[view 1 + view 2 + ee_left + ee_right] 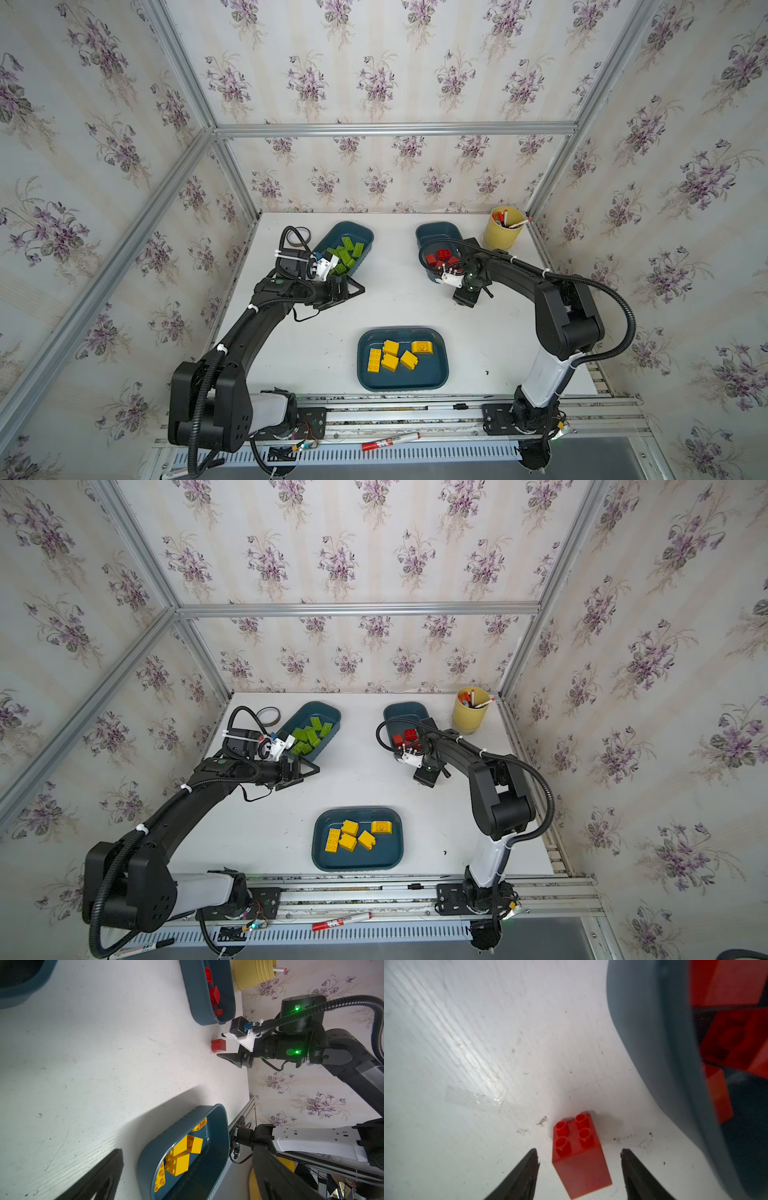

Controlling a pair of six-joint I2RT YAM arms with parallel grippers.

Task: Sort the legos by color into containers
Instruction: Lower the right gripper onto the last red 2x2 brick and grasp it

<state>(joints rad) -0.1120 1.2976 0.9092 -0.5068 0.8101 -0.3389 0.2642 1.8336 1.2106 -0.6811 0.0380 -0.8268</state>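
Only loose lego seen: red brick (581,1167) on the table (467,1043), just beside the tray of reds (654,1043), not in it. Right claw (579,1150) straddles it, jaws apart, no contact, apparently lined up to pinch. The tray wall is close and could snag. Left claw (347,296) wide apart, empty, by the tray of greens (353,227). Tray of yellows (361,361) and pen cup (503,232) well apart.

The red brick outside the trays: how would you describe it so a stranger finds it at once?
Find the far right tray, the one with red bricks, next to the yellow cup. Just outside its near end, one red brick stands on the white table, within the open right hand. It alone lies outside any tray; four studs face sideways.
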